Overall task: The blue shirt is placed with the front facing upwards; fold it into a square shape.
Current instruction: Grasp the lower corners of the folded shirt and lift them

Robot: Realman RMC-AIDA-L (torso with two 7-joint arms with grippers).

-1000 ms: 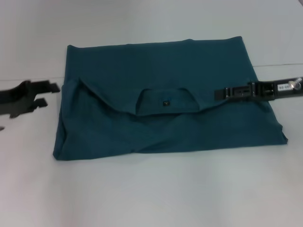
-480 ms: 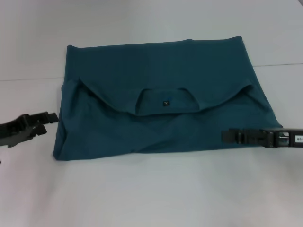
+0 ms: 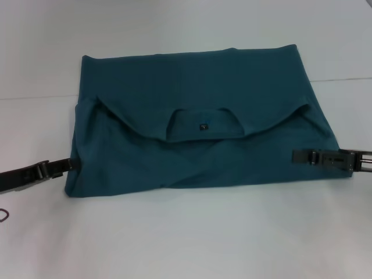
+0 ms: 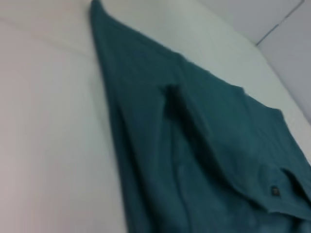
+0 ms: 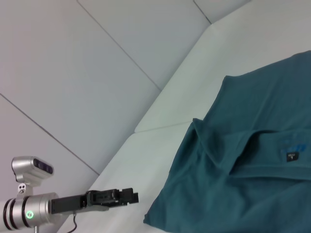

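Large dark teal-blue cotton T-shirt [image 3: 203,122], partly folded into a broad rectangle, flat on the white surface. Sleeves and shoulders turned inward over the body. Round neck with small dark label near the middle, white lettering in sight.

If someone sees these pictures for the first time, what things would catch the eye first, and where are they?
The blue shirt dominates: it lies half folded in the middle of the white table, its collar with a small dark label facing up. The left gripper sits at the shirt's near left corner, and the right gripper is raised over the shirt's near right edge, both pointing inward.
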